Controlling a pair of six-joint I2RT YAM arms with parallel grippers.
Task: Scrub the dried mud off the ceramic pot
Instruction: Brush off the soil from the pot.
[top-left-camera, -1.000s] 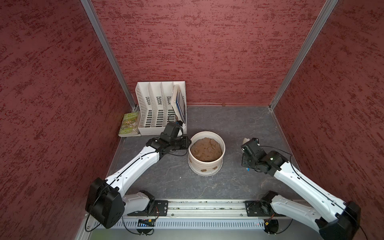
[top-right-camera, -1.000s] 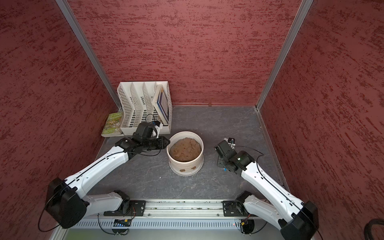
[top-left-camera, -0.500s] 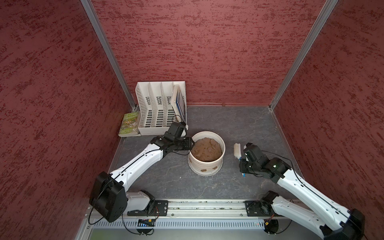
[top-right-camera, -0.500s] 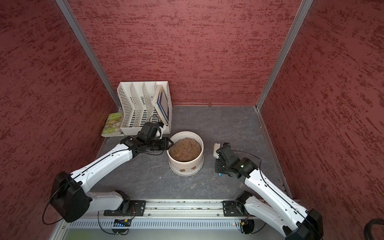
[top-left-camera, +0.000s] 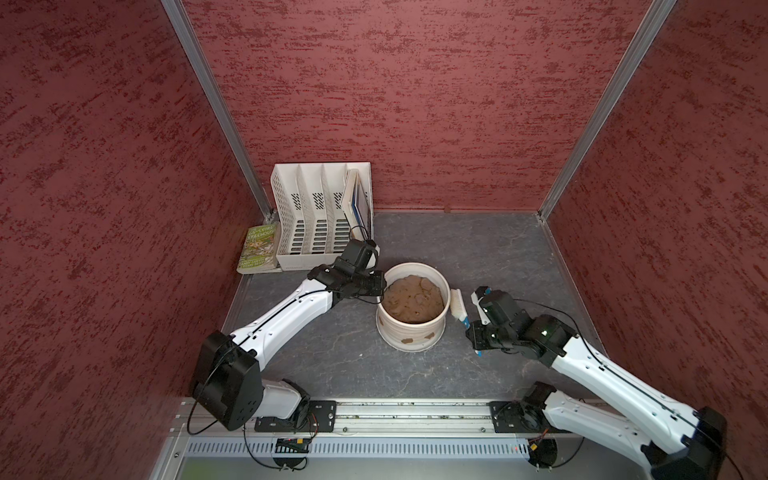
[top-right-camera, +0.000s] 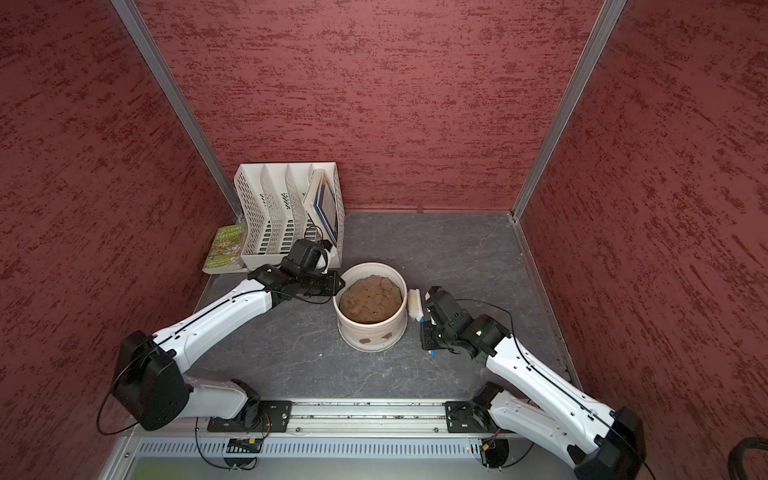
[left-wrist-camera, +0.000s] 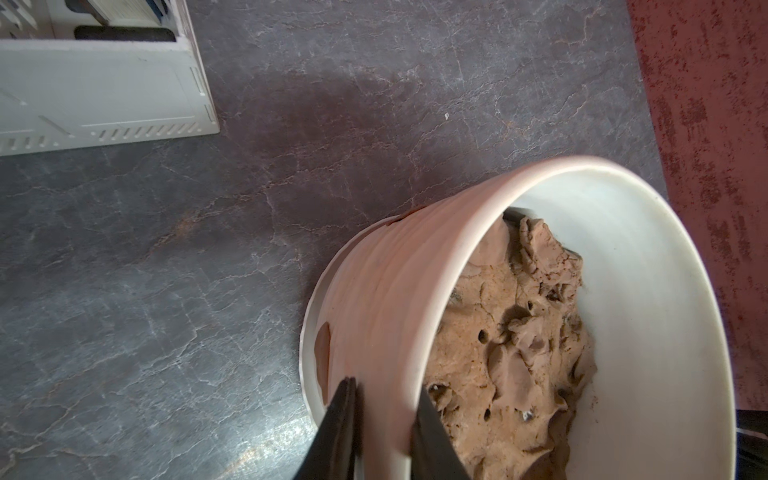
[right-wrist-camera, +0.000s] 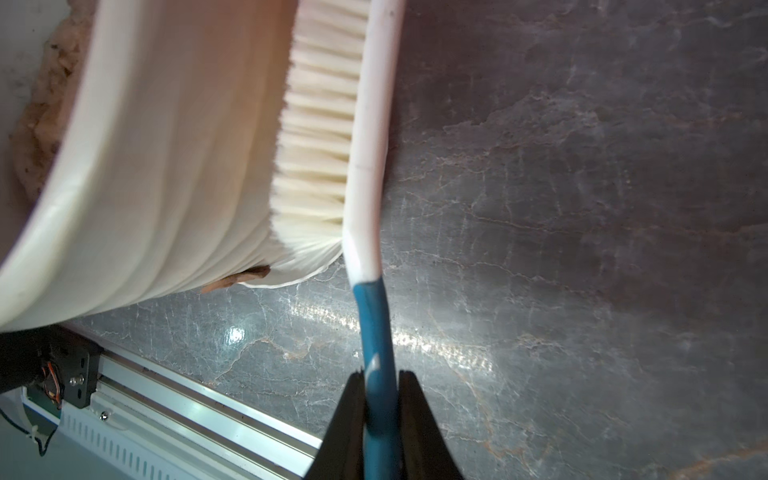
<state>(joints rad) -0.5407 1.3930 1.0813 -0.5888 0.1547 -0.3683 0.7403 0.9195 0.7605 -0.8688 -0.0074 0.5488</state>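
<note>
Arms close on the ceramic pot (top-left-camera: 411, 332) from opposite sides. The pot stands upright near the middle of the slate-grey tabletop (top-left-camera: 490, 249) and is filled with lumpy soil (top-left-camera: 412, 299). The left arm stretches forward and inward in a long low line. The left gripper (left-wrist-camera: 384, 386) straddles the pot wall on the robot's left, one finger (left-wrist-camera: 343, 415) against the ribbed outside and the other inside beside the soil, pinching the wall between them. The right arm is bent at the elbow with its forearm angled in toward the pot. The right gripper (right-wrist-camera: 382, 376) is clamped on the blue handle of a scrubbing brush (right-wrist-camera: 368, 166). The brush's white head lies along the pot's right side, bristles pressed against the wall. Small reddish-brown patches of dried mud (top-left-camera: 409, 341) show low on the near wall in both top views. One mud flake (right-wrist-camera: 239, 280) sits at the flared base, just beside the bristle end nearest the handle. A white file organiser (top-left-camera: 316, 216) and a green book (top-left-camera: 258, 249) sit side by side in the far left corner.
</note>
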